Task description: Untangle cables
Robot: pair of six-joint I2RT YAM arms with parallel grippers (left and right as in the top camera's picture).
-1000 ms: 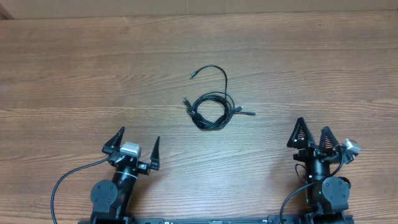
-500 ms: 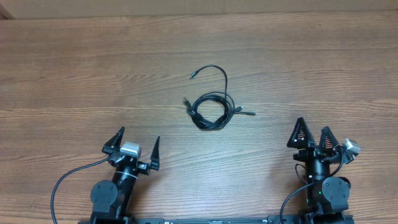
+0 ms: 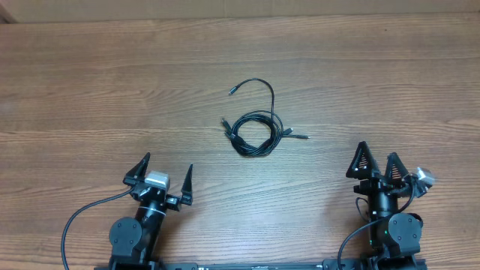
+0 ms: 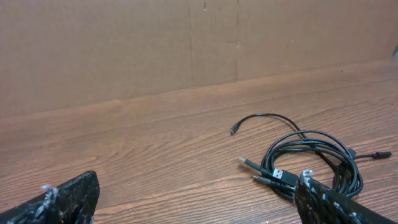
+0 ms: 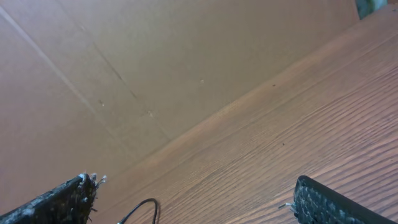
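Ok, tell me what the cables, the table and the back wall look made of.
Cables: black rubbery or plastic jacket, slight sheen, bending in loose loops; plug tips look like silvery metal. Table: wood or wood-look laminate, brown grain lines, matte. Back wall: likely cardboard, dull brown, with straight creases.

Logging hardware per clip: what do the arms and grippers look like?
Both arms are black with round joint housings. The left gripper and right gripper each have two black, pointed, triangular fingers. A silver-white block sits on the left wrist, a smaller one beside the right. A thick black wire loops from each base.
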